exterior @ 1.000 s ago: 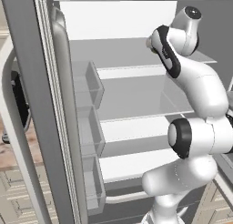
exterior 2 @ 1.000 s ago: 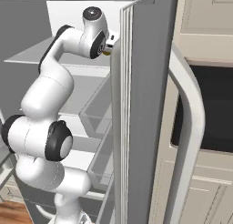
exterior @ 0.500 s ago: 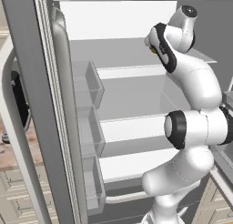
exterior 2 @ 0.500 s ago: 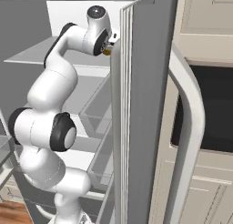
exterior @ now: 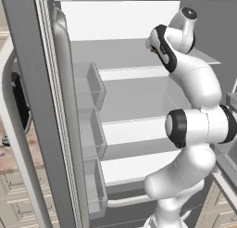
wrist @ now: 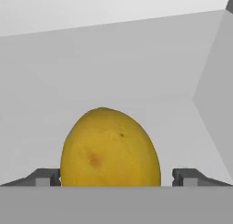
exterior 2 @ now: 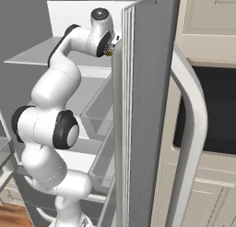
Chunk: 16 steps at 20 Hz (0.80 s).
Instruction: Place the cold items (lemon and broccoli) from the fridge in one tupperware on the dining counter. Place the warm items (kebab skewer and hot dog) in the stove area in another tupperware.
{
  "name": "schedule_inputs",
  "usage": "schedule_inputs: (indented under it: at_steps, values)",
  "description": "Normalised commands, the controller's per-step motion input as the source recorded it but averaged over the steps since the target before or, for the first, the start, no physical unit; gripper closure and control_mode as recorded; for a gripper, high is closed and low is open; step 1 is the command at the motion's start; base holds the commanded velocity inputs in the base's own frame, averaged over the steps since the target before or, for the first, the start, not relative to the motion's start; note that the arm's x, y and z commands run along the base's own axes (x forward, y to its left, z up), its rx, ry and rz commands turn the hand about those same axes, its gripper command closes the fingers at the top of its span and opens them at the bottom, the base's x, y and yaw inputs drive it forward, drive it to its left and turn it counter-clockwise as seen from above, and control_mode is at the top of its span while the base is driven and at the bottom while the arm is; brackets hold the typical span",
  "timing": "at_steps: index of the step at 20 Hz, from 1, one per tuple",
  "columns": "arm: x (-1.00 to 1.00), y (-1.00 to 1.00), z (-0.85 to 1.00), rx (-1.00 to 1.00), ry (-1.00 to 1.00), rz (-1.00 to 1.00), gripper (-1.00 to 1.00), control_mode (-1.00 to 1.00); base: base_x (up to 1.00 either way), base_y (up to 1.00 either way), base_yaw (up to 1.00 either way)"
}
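- Our end effector [wrist: 116,176] is open, one dark tip showing low on each side of the lemon [wrist: 110,148] in the hand view.
- We see the jaws straddling the fruit with a visible gap on the right side only, so nothing is gripped yet.
- The lemon sits slightly nearer the left fingertip, upright on its long axis, resting on a pale fridge shelf [wrist: 136,59] with the back and side walls behind it.
- In the right base view a small yellow speck shows at the wrist, right beside the edge of the open fridge door [exterior 2: 147,106]; we take that as the lemon but it is too small to be sure.
- In the left base view our arm [exterior: 194,125] reaches up to the upper shelf level inside the fridge [exterior: 134,97]; door bins [exterior: 90,129] line the left door.
- We judge the step in hand as the approach to pick the lemon, first of the cold items; all the rest of the task is still to do.
- Next move, as we read it: ease slightly forward so the pads sit at the widest part, close, then lift and back straight out.
- Risk: the rounded skin may roll or squirt out if we pinch too near its end.
- Broccoli we cannot find in these views.
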Motion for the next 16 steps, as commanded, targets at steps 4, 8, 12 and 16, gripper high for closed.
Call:
schedule_inputs:
  at_steps: [4,8,12,16]
  values:
    - [0.10,0.00,-0.17,0.00,0.00,0.00,1.00,-1.00,0.00,0.00,0.00]
    - [0.01,0.00,-0.16,0.00,0.00,0.05,1.00,-1.00,0.00,0.00,0.00]
    - [-0.04,0.00,-0.12,0.00,0.00,0.08,1.00,-1.00,0.00,0.00,0.00]
    - [-0.48,0.00,-0.13,0.00,-0.12,0.12,1.00,-1.00,0.00,0.00,0.00]
